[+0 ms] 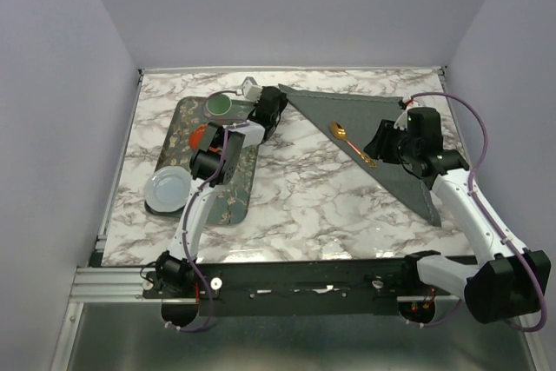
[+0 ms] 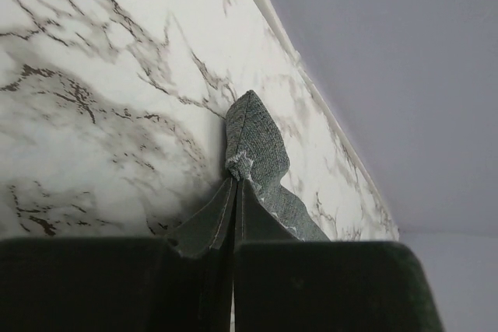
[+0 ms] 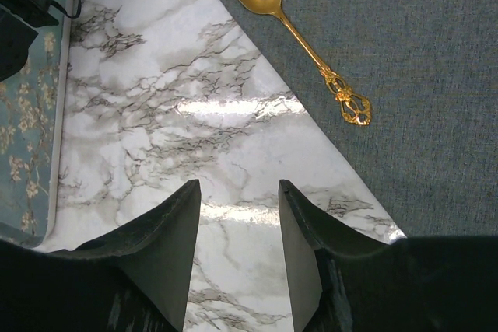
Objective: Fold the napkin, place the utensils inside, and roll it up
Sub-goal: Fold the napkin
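Note:
The dark grey napkin lies folded into a triangle at the back right of the marble table. A gold spoon lies on it near the diagonal fold; it also shows in the right wrist view on the napkin. My left gripper is shut on the napkin's left corner, pinching it at the fingertips. My right gripper is open and empty, hovering over the napkin, near the spoon's handle.
A green floral tray at the left holds a green cup, a red-orange object and a pale blue plate. The tray's edge shows in the right wrist view. The back wall runs close behind the napkin.

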Available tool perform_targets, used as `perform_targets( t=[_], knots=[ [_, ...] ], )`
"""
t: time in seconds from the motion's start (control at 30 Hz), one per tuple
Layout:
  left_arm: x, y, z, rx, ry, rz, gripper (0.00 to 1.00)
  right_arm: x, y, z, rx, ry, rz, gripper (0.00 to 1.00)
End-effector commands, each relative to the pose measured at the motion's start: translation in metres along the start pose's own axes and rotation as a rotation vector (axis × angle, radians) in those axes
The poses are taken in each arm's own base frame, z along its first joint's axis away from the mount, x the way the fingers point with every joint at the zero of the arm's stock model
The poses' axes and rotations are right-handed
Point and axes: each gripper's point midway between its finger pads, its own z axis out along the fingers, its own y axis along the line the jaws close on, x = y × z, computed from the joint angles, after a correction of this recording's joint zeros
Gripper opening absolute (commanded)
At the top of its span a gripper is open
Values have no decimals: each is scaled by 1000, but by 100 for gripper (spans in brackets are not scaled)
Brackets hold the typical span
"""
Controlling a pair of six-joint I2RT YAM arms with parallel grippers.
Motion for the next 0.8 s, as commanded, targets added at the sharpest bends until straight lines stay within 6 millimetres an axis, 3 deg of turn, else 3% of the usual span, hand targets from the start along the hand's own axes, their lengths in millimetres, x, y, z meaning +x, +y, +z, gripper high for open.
perform_targets(
  t=[0.0,0.13,0.27,0.43,0.77],
  knots=[
    [-14,-49,-14,129,-8,58,8,2,3,-4,-25,-5,3,53],
    [-6,-66,-17,163,23,124,8,1,4,-6,-29,-13,0,53],
    [1,-68,-21,166,42,156,8,0,2,-8,-20,-23,-5,53],
    [4,-56,-28,143,46,132,8,0,2,-8,-20,-23,-4,53],
    [6,-74,-42,170,41,262,6,-3,3,-11,-23,-33,-4,53]
  ],
)
